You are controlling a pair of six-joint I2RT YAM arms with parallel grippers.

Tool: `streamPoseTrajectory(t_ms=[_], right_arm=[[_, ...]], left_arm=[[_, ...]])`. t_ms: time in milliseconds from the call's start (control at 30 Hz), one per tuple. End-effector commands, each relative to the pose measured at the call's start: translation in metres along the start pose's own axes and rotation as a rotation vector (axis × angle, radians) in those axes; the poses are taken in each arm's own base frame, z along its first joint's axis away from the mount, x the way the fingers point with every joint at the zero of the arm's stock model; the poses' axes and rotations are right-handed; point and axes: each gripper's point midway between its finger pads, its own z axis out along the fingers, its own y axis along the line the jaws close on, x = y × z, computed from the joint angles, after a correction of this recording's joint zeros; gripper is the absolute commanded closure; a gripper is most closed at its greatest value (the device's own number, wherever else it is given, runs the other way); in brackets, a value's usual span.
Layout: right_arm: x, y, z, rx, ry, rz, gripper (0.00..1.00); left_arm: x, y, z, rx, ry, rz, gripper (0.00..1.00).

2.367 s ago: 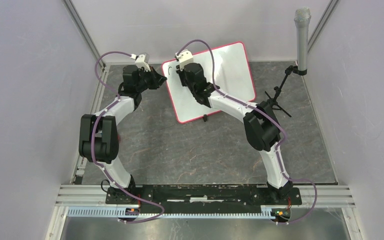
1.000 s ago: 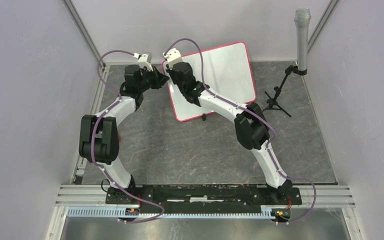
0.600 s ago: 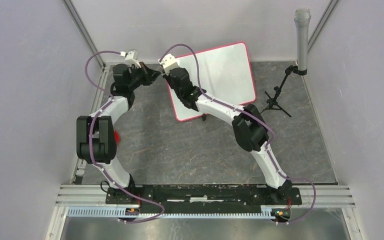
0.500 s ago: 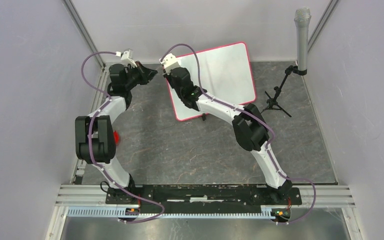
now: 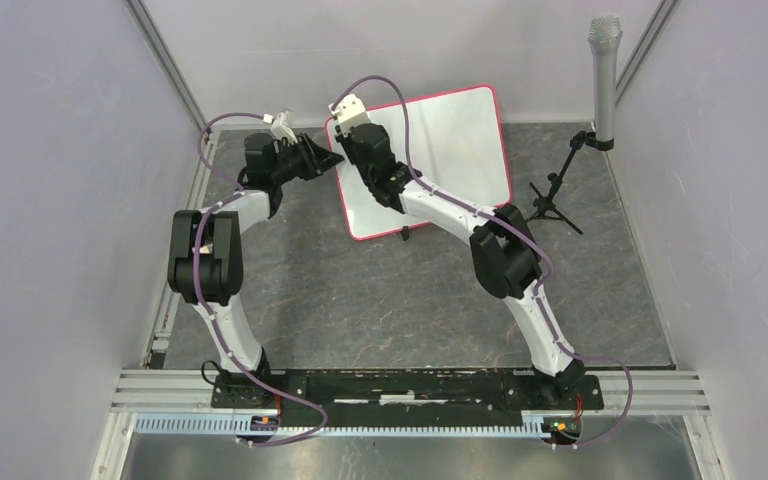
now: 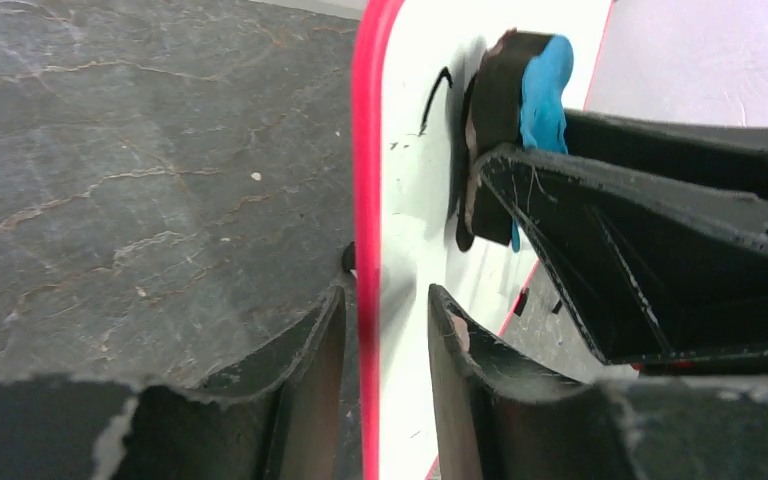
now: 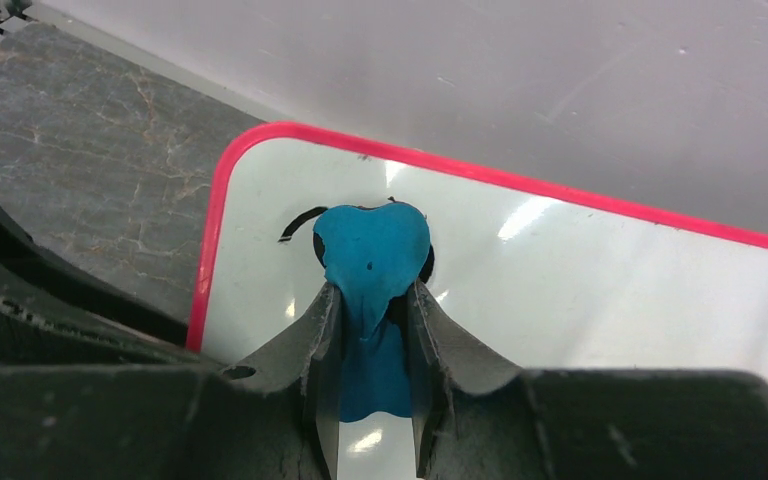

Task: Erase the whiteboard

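Observation:
The whiteboard [image 5: 450, 140], glossy white in a pink-red frame, stands tilted at the back of the table. My right gripper [image 7: 372, 290] is shut on a blue-and-black eraser [image 7: 372, 250]. The eraser is pressed on the board [image 7: 560, 290] near its upper left corner, beside a short black stroke [image 7: 300, 222]. My left gripper [image 6: 385, 295] is open, its fingers astride the board's red left edge [image 6: 365, 200] with a gap on both sides. The left wrist view also shows the eraser [image 6: 540, 90] and the stroke [image 6: 435, 95]. From above, both grippers [image 5: 325, 158] [image 5: 360, 140] meet at that corner.
A grey microphone [image 5: 605, 70] on a small black tripod [image 5: 552, 200] stands just right of the board. Pale walls close in the left, back and right sides. The dark stone-patterned mat [image 5: 360, 290] covers the table in front of the board.
My left arm swung away to the left, then came back to the board's left edge with its jaws opened. The right gripper shifted the eraser a little near the corner.

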Motion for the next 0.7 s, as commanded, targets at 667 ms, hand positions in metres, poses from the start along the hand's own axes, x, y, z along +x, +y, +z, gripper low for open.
streamPoseTrajectory(t_ms=[667], right_arm=[[-0.022,0.04,-0.003,-0.134,-0.08,-0.011,0.99]], left_arm=[[0.0,-0.028,0.006,-0.023,0.008,0.212,0.97]])
